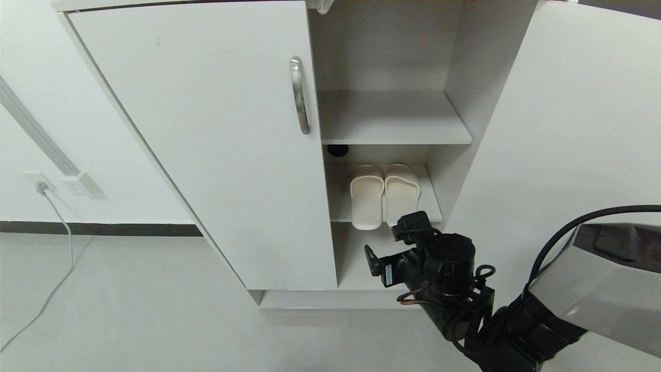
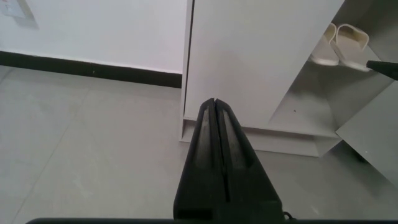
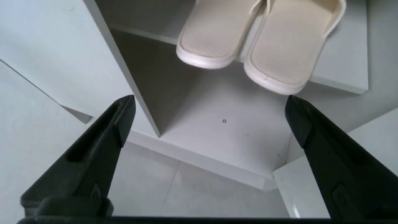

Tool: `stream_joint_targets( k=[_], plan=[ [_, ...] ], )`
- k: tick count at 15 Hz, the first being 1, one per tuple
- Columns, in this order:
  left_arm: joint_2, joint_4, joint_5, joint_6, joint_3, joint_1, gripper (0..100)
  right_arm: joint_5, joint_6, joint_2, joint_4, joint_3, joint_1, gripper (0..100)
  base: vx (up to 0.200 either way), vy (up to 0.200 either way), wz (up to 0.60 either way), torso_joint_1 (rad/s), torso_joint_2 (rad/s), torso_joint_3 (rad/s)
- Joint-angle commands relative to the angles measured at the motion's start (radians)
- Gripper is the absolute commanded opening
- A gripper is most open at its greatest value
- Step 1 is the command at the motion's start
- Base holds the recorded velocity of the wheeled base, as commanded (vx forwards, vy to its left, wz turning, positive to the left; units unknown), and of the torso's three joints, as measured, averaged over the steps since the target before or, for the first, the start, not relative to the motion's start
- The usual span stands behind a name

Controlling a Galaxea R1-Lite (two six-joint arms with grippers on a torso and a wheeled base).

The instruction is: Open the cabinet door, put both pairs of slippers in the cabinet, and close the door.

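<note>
Facing me: a tall white laminate cabinet (image 1: 382,46) standing on a pale grey tiled floor (image 1: 129,310).
Left-hand door (image 1: 206,144): flat white panel, shut, with a curved metal handle (image 1: 299,95) upright along its inner edge.
Right-hand door (image 1: 568,129): the same white panel, swung wide open towards me on my right.
Upper shelf (image 1: 392,116): a bare white board.
Slippers: I see one pair of cream foam slippers (image 1: 384,199) lying side by side and touching on the middle shelf (image 1: 431,201). Their near ends stick out a little past its front edge; the pair also shows from the left wrist (image 2: 339,43) and the right wrist (image 3: 261,31).
Right gripper (image 1: 390,242): black, fingers spread wide and holding nothing. It hangs in front of the bottom compartment, just below the slippers and near them, but apart (image 3: 209,109).
Left gripper (image 2: 214,106): black, its fingers pressed flat together with nothing between them. It sits low over the floor, out from the bottom of the shut door.
Wall on my left: a white wall socket (image 1: 38,182) with a grey cable (image 1: 62,258) trailing down to the floor.
</note>
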State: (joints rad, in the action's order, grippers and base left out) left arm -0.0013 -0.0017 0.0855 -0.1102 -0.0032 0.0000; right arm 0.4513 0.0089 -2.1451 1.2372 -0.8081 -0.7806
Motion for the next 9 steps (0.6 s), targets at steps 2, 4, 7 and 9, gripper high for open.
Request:
stream_joint_targets(
  k=[2,4,7,9],
  plan=[
    [0.001,0.0,0.0,0.0,0.0,0.0,0,0.0,-0.001,-0.009,0.001,0.003,-0.006,100,0.0,0.0,0.0,0.004,0.0,0.055],
    [0.001,0.0,-0.001,0.0,0.0,0.0,0,0.003,-0.001,-0.009,0.001,0.003,-0.006,100,0.0,0.0,0.0,0.0,0.0,0.181],
    [0.001,0.0,-0.001,0.0,0.0,0.0,0,0.004,-0.001,-0.01,0.001,0.001,-0.009,100,0.0,0.0,0.0,0.004,0.0,0.198],
    [0.001,0.0,-0.001,0.0,0.0,0.0,0,0.004,-0.003,-0.01,0.001,0.003,-0.009,100,0.0,0.0,0.0,0.005,0.0,0.205]
  ],
)
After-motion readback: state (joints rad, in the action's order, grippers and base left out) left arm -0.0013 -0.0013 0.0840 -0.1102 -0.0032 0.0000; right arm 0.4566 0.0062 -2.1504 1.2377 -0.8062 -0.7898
